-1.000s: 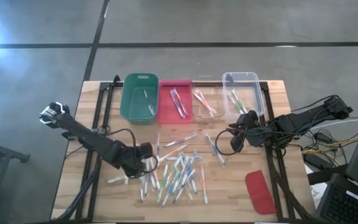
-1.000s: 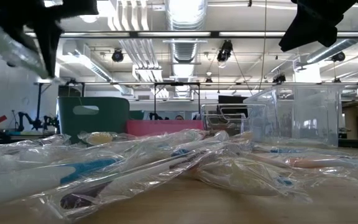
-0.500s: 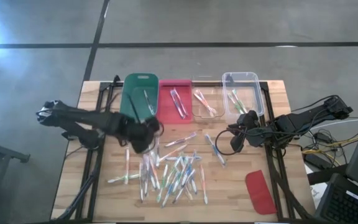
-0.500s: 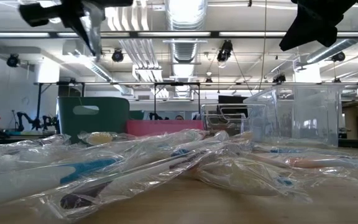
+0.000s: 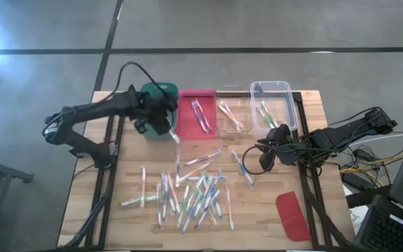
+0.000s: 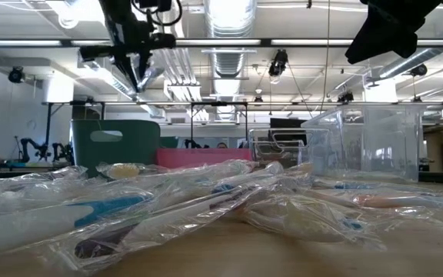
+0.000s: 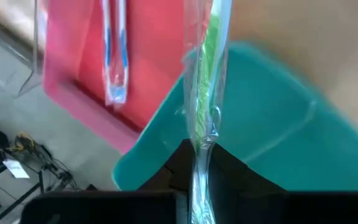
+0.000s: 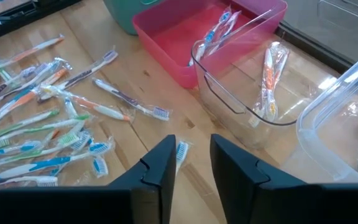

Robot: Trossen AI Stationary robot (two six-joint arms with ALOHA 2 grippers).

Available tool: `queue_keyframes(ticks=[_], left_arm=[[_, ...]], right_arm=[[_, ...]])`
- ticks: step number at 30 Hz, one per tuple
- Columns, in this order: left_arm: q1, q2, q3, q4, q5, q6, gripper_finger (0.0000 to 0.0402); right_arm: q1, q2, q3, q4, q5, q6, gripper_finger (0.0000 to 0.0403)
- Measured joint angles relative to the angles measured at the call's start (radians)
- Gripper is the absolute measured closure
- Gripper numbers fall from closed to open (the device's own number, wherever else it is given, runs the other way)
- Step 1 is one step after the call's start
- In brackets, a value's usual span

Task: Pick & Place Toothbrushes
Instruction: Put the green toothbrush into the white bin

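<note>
While our left gripper (image 5: 161, 120) hangs over the green bin (image 5: 147, 105), we note its fingers pinched on a wrapped green toothbrush (image 7: 205, 93), long axis running straight out from the fingertips, over the bin's edge beside the red bin (image 7: 92, 68). Right gripper (image 8: 191, 158) waits, fingers parted, empty (pile (image 5: 191, 192) on the tabletop (image 5: 257, 217) nearer it).
</note>
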Motion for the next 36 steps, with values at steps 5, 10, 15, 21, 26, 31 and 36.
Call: queue_keyframes(ticks=[5, 10, 15, 21, 26, 31, 36], left_arm=[[0.111, 0.001, 0.0, 0.076, 0.049, 0.08, 0.0371], [0.174, 0.001, 0.0, 0.112, 0.061, 0.137, 0.037], [0.223, 0.001, 0.0, 0.134, 0.092, 0.175, 0.037], [0.276, 0.033, -0.001, 0.173, 0.113, 0.231, 0.037], [0.317, 0.078, -0.002, 0.214, 0.114, 0.295, 0.0369], [0.364, 0.116, -0.002, 0.243, 0.113, 0.344, 0.0369], [0.42, 0.136, -0.002, 0.244, 0.117, 0.349, 0.0369]], right_arm=[[0.0, 0.0, 0.0, 0.0, 0.0, 0.0, 0.0289], [0.0, 0.0, 0.0, 0.0, 0.0, 0.0, 0.0275], [0.0, 0.0, 0.0, -0.001, 0.0, -0.001, 0.0262], [0.0, 0.0, 0.0, -0.001, 0.0, -0.034, 0.0249], [0.0, 0.0, 0.0, -0.001, 0.0, -0.043, 0.0242], [0.0, 0.0, 0.0, -0.001, 0.0, -0.057, 0.0235], [0.0, 0.0, 0.0, -0.008, 0.008, -0.061, 0.0231]])
